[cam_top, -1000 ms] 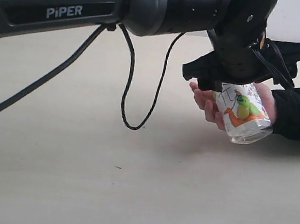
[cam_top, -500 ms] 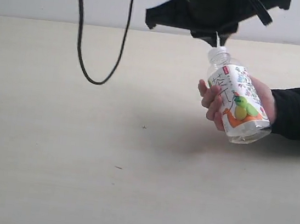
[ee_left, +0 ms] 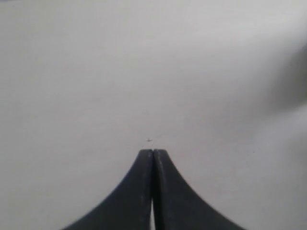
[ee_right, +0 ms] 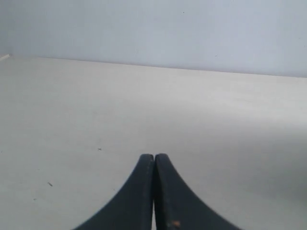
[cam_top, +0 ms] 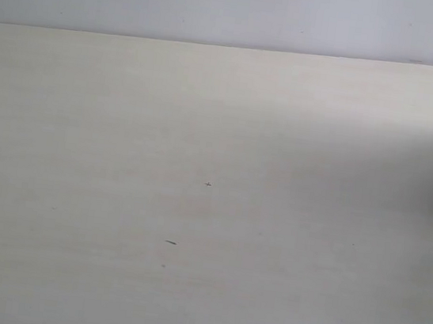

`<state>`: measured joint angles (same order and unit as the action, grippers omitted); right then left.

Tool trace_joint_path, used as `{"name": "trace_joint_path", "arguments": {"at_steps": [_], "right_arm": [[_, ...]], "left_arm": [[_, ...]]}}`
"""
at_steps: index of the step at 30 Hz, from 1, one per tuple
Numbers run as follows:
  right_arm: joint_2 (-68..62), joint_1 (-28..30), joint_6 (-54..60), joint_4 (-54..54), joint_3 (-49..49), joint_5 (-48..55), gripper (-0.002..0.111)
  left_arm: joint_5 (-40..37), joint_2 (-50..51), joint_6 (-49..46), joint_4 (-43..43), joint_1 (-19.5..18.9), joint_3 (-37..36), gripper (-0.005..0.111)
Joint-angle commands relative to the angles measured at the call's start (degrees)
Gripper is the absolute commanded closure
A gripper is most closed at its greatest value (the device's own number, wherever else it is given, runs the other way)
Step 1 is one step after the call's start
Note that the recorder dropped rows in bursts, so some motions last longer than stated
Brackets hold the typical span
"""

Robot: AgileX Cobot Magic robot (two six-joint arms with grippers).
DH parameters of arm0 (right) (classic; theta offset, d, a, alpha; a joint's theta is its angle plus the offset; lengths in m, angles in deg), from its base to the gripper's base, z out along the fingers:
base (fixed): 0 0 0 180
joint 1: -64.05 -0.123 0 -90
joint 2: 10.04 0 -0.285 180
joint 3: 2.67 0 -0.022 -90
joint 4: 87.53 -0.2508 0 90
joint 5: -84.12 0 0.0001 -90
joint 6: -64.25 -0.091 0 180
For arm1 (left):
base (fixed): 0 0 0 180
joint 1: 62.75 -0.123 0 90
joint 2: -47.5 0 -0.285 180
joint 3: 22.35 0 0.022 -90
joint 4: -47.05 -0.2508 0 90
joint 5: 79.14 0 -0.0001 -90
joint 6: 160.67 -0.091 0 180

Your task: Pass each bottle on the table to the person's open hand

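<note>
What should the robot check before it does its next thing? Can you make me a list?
1. Left gripper free: jaws shut, nothing held. Ok.
2. Right gripper free: jaws shut, nothing held. Ok.
3. A bottle to pick up: none shows in any view. Not ok.
4. A hand waiting to take one: none shows. Not ok.
5. Table in front of both grippers bare: ok.
6. Bottles beyond the pictures' edges: cannot tell.

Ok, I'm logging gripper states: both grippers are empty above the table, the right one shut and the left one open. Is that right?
Not quite: the left gripper is shut too, its fingertips pressed together, as the left wrist view shows. The rest stands: the right gripper is shut, and both are empty above the table.
</note>
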<state>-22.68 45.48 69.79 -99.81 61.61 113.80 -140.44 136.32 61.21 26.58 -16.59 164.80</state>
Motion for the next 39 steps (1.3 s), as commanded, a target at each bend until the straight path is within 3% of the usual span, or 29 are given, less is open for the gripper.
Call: {"name": "trace_joint_path", "arguments": {"at_steps": [1,6,9,14,17,22,31,39], "right_arm": [[0.21,-0.08,0.15,0.28,0.11,-0.46,0.108],[0.21,-0.08,0.15,0.28,0.11,-0.46,0.108],[0.21,-0.08,0.15,0.28,0.11,-0.46,0.108],[0.21,-0.08,0.15,0.28,0.11,-0.46,0.108],[0.21,-0.08,0.15,0.28,0.11,-0.46,0.108],[0.21,-0.08,0.15,0.28,0.11,-0.46,0.108],[0.21,-0.08,0.15,0.28,0.11,-0.46,0.108],[0.21,-0.08,0.15,0.28,0.11,-0.46,0.108]], "left_arm": [[19.41,-15.33,3.68,-1.83,0.06,-18.83,0.107],[38.45,-34.56,6.22,-8.03,0.06,-41.61,0.107],[44.65,-45.07,6.22,-11.94,0.06,-50.96,0.107],[49.93,-60.29,8.52,-10.94,0.06,-60.66,0.107],[54.88,-66.23,8.53,-10.94,0.06,-64.28,0.107],[52.81,-72.14,8.04,-10.89,0.06,-68.42,0.107],[54.98,-72.79,9.12,-10.79,0.06,-74.68,0.107],[53.67,-72.79,9.48,-10.23,0.06,-75.72,0.107]]}}
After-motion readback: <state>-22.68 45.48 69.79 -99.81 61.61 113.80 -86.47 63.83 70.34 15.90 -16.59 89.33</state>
